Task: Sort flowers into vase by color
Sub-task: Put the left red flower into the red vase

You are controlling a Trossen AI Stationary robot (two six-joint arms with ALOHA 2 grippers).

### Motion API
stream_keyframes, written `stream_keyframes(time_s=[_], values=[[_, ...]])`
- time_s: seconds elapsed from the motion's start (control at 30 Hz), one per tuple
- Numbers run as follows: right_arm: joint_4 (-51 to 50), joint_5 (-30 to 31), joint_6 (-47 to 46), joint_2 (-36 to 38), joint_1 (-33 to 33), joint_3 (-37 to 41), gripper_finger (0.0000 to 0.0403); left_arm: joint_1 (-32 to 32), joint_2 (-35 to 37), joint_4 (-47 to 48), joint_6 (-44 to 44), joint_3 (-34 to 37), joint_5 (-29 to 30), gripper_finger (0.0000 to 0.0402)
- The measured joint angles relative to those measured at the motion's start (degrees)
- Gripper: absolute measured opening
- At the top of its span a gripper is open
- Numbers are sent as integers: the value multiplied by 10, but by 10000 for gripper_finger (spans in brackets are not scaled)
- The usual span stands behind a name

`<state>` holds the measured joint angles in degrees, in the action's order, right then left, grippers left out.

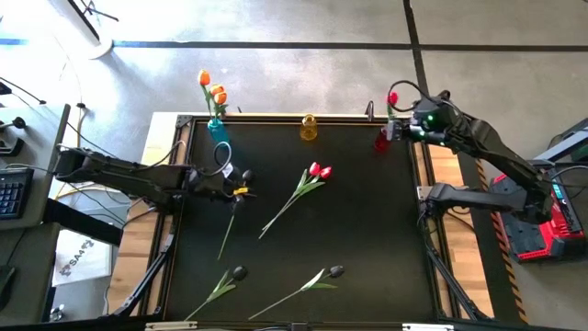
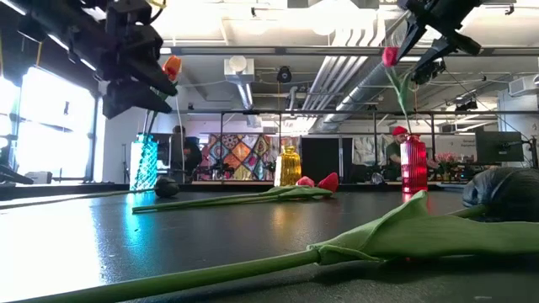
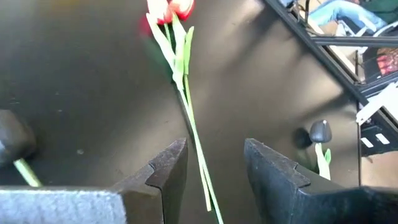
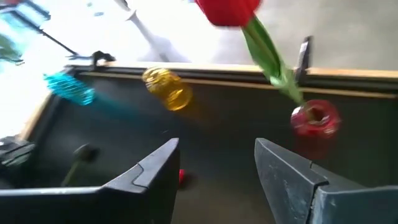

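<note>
I have the right pincer [image 1: 397, 129] up at the far right corner of the desk [image 1: 367, 257], just beside the red vase [image 1: 382, 141], and its wrist view shows the fingers apart with nothing between them. One red tulip [image 1: 393, 97] stands in that vase, its stem leaning. The blue vase [image 1: 219, 129] near the far left corner holds the orange tulips [image 1: 213, 89], and the yellow vase [image 1: 309, 128] at the middle of the far edge looks empty.

My left pincer [image 1: 241, 187] hangs over the left side of the desk, fingers apart and holding nothing. A black tulip [image 1: 246, 175] lies right at it, its stem running toward the near edge. Two more black tulips [image 1: 239, 273] lie near the near edge, and a pair of red tulips [image 1: 319, 171] lies at the middle of the desk, heads together.

I judge the sorting to be partly done: orange finished, one red placed, two reds and three blacks left. The right arm looks to be at the release of its flower. Next I would bring a pincer low over a thin stem, close on it near the head, lift it and thread the stem into a narrow vase mouth.
</note>
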<state>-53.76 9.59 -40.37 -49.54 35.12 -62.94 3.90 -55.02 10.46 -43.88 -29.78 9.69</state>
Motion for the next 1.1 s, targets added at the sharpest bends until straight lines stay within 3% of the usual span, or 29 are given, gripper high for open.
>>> stream_keyframes(time_s=[0.27, 0.43, 0.7, 0.9, 1.1], values=[[8, -93, -31, 33, -45, 0, 196, 24, -120, -134, -11, 0, 0, 148], [-8, -136, -57, 34, -112, 0, 196, 38, -189, -171, -52, 0, -1, 148], [-47, -41, -118, -1, -272, 0, 196, 44, -305, -284, -55, -5, 36, 133], [-53, 6, -152, -49, -355, 0, 196, 44, -380, -268, -19, -62, 56, 119], [-55, 30, -183, -100, -415, 0, 196, 38, -428, -191, 34, -135, 102, 118]])
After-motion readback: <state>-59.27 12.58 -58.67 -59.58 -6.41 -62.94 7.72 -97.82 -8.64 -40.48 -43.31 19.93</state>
